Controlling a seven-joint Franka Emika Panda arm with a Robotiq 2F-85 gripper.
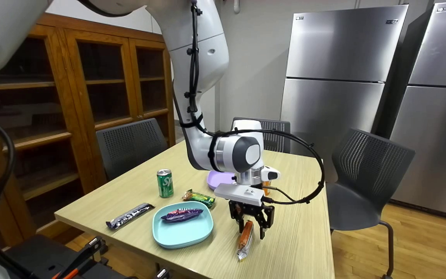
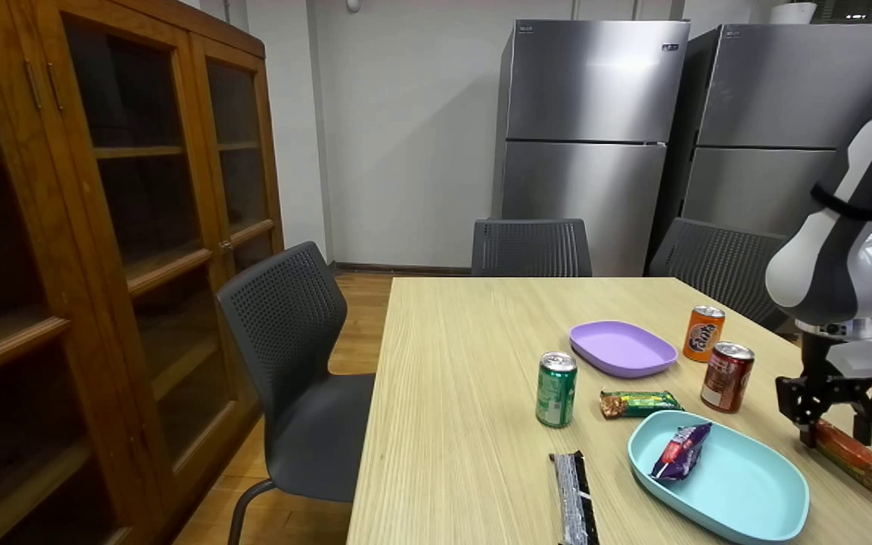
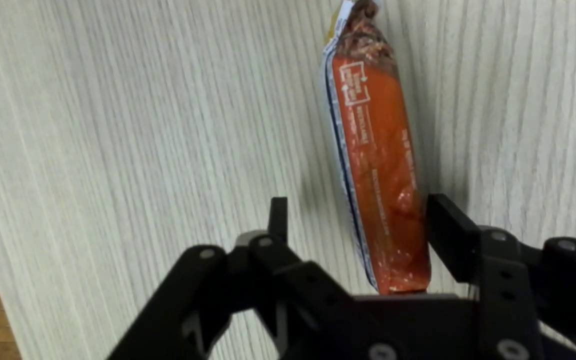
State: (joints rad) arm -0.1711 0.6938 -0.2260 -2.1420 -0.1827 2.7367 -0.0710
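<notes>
An orange-wrapped bar point(image 3: 378, 135) lies flat on the table, its near end between the fingers of my gripper point(image 3: 358, 200) in the wrist view. The right-hand finger point(image 3: 450, 235) stands close against the bar's side; whether it touches I cannot tell. A gap of bare table separates the left-hand finger point(image 3: 279, 215) from the wrapper, so the jaws stand open around the bar, not gripping it. Both exterior views show the gripper point(image 1: 251, 232) low over the bar point(image 1: 245, 241), pointing down. Beside it is a teal plate point(image 1: 168, 240) bearing a purple-wrapped bar point(image 1: 182, 215).
Around the plate lie a green-wrapped bar point(image 2: 640, 403) and a black-and-silver bar point(image 2: 574, 499). A green can point(image 2: 556, 390), a dark red can point(image 2: 728, 377), an orange can point(image 2: 703, 333) and a purple plate point(image 2: 624, 348) stand farther back. Chairs surround the table.
</notes>
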